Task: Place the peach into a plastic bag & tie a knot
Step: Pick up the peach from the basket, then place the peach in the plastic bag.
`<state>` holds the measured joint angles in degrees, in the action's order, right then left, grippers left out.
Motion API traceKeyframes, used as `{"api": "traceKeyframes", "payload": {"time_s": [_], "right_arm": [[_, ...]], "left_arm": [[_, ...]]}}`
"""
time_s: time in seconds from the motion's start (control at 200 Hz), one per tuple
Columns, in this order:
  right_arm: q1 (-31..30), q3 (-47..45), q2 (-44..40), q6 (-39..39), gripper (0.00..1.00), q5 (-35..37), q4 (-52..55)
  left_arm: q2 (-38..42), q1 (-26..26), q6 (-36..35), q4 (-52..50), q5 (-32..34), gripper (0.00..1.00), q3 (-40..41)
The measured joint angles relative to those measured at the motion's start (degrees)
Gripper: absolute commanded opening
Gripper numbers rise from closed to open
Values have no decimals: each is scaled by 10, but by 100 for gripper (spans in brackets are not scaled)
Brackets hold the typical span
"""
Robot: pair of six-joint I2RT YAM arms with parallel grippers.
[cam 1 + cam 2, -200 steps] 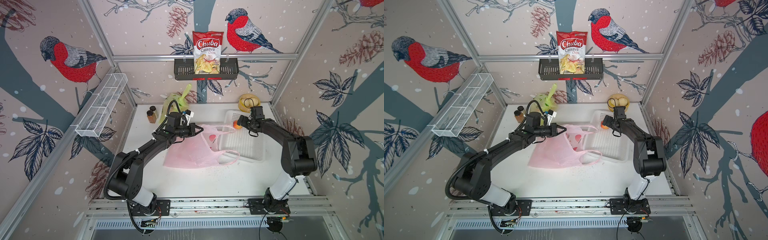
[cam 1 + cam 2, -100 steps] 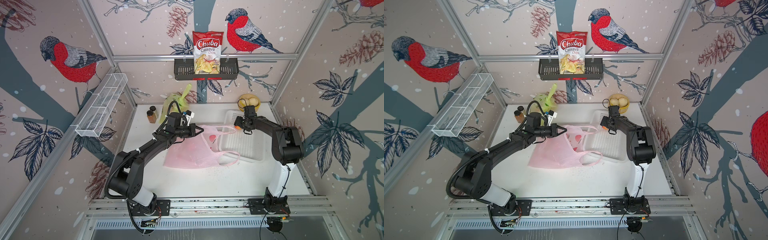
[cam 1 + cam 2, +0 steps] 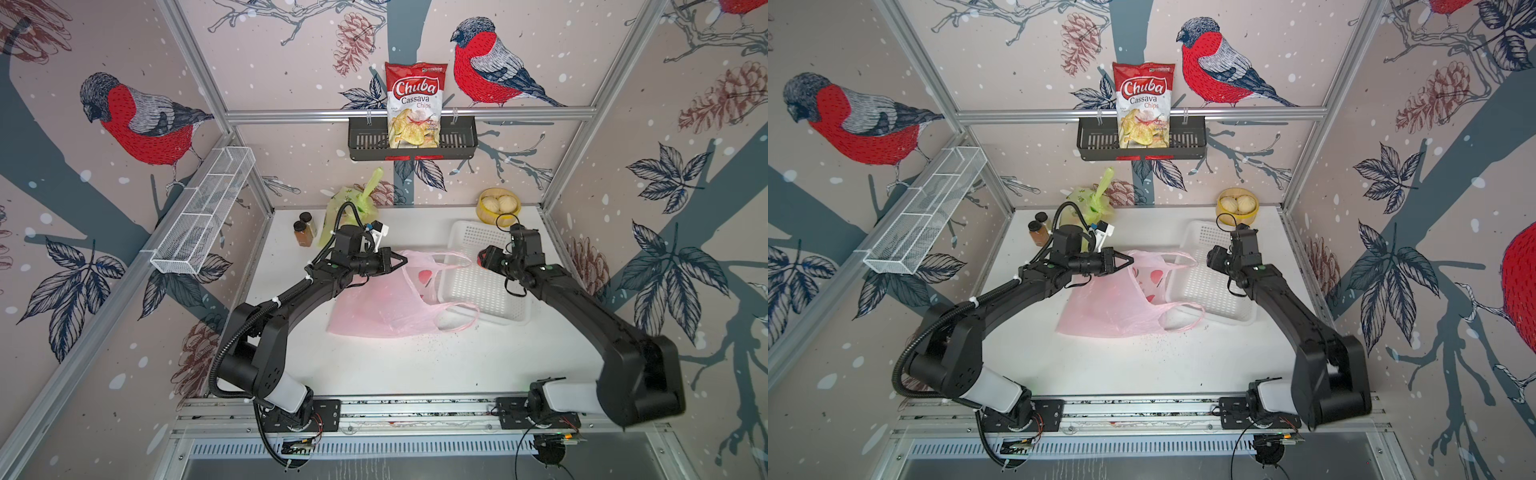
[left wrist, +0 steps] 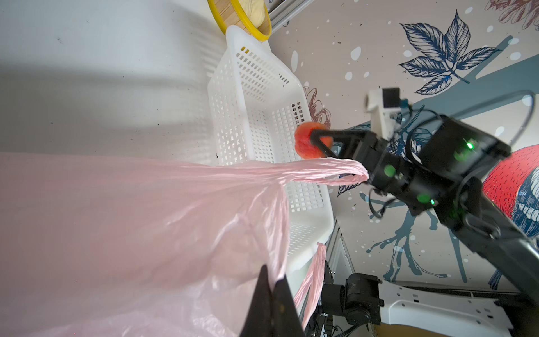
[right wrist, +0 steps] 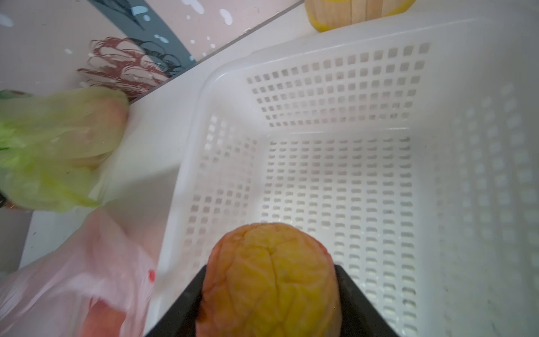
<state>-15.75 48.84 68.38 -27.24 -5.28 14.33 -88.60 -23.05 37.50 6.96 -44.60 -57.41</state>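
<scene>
- Right arm's elbow has swung out and down since a second ago. The right gripper, which was spread wide around the peach then, has closed in on it.
- Its two black fingers press on opposite flanks of the peach. The fruit fills the gap between them and pokes out past the tips.
- Held that way, the peach hangs over the white basket, about level with its rim in the left wrist view. The basket's perforated floor lies beyond the fingertips.
- The left gripper has not shifted. Its fingers are pressed together, pinching a fold at the mouth of the pink plastic bag and holding that edge up.
- Below the left fingers the rest of the bag sags onto the table and laps against the basket's nearer side.
- One bag handle stretches away from the left fingers to just under the right fingers. Whether it touches them cannot be told.
- A green bag lies well off to one side of the right fingers, outside the basket wall.
</scene>
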Motion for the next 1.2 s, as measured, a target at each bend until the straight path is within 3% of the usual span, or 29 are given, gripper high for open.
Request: {"api": "traceKeyframes", "payload": {"time_s": [0.17, 0.3, 0.445, 0.6, 0.865, 1.011, 1.091, 1.201], "right_arm": [[-111, -55, -188, -33, 50, -10, 40], [-195, -58, -243, -61, 48, 0, 59], [-255, -21, -179, -73, 49, 33, 66], [-266, 28, -49, -72, 55, 52, 52], [-266, 183, 189, -48, 87, 31, 27], [-263, 189, 189, -41, 93, 4, 26], [-261, 177, 146, -38, 90, 4, 36], [-258, 139, 47, -27, 77, 13, 48]], "left_arm": [[-2, 0, 0, -2, 3, 0, -4], [-2, 0, 0, -3, 3, 0, -5], [0, -2, 0, -4, 10, 0, -4], [11, -4, 0, -6, 13, 0, -1], [20, -6, 1, -4, 14, 0, 16], [20, -6, 2, 0, 13, 0, 22], [15, -6, 2, 2, 13, 0, 23], [5, -6, 2, 3, 12, 0, 22]]}}
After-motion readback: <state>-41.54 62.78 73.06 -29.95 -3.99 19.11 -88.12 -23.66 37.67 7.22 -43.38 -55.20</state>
